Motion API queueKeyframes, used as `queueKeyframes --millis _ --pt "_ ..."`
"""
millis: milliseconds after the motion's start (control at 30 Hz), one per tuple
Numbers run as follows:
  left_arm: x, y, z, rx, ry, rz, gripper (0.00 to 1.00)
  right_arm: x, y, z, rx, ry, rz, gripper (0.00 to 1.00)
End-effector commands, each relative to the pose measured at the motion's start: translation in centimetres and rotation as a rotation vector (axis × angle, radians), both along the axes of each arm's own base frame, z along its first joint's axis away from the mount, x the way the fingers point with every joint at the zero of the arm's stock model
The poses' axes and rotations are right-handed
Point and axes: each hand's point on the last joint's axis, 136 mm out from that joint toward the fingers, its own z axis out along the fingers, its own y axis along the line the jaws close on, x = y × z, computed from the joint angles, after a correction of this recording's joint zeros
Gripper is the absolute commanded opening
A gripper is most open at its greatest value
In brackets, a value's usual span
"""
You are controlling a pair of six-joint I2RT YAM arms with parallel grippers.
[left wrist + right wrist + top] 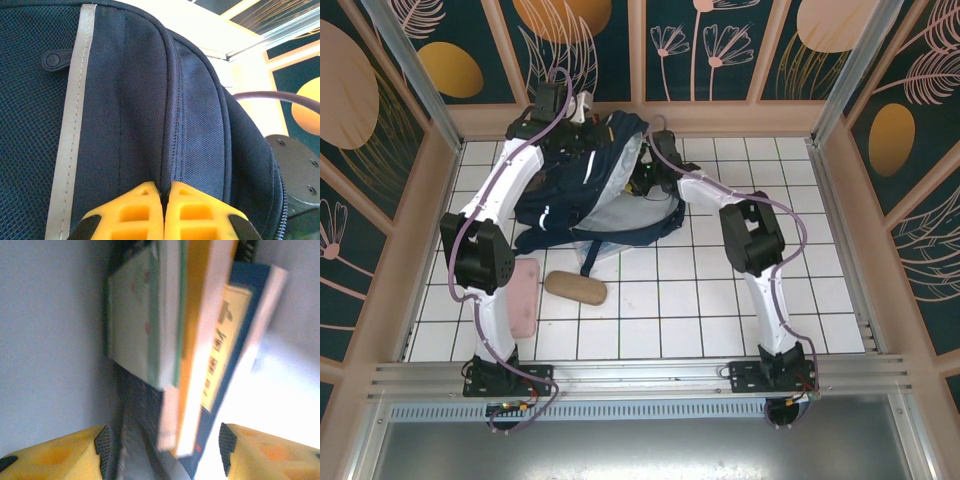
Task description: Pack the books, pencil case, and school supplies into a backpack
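The backpack lies on the tiled table with both grippers at it. The left gripper is closed, pinching a raised seam of the navy fabric between its yellow fingers. A pale reflective stripe runs just left of that pinch.

The right gripper is inside the bag's opening with its jaws apart. The pale lining is on its left.

The books stand on edge directly ahead of this gripper, in line with the gap between its fingers and touching neither one. A green-edged book is toward the left finger, a yellow book is in the middle, and a navy book with pale print is toward the right finger.

The pink case lies flat on the tiles, well behind the left gripper and beside that arm's lower link. The tan pouch lies just beside it, on the side nearer the right gripper and well apart from both grippers.
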Motion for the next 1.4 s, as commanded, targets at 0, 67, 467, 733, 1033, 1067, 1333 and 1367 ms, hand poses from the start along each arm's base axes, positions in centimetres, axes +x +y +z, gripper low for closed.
queueKeyframes --millis 0,67,467,733,1033,1067,1333,1367 --pt "-0.6 -0.5 5.4 -0.044 -0.169 -0.037 0.0 -1.3 -1.5 3.8 -0.005 -0.105 -0.001 0.61" --pt "-0.6 -0.2 4.8 -0.024 -0.161 -0.027 0.0 -2.8 -2.4 3.9 -0.029 -0.118 0.012 0.6" --pt "-1.1 1.5 -1.2 0.085 -0.063 0.029 0.0 -11.7 -7.7 2.8 -0.186 -0.191 0.01 0.58" --pt "-1.4 1.5 -3.3 0.078 -0.023 0.038 0.0 -16.8 -6.8 -1.2 -0.305 -0.181 0.141 0.55" --pt "0.6 2.3 1.1 0.095 -0.116 0.117 0.0 -19.6 -4.6 -6.9 -0.279 -0.054 0.223 0.48" --pt "1.0 2.3 1.5 0.092 -0.125 0.124 0.0 -19.6 -4.6 -7.3 -0.273 -0.039 0.215 0.47" --pt "3.0 1.8 3.8 0.085 -0.162 0.129 0.0 -18.6 -3.6 -9.2 -0.217 0.058 0.145 0.41" --pt "3.1 1.8 3.9 0.086 -0.162 0.125 0.0 -18.3 -3.7 -9.5 -0.231 0.063 0.132 0.4"
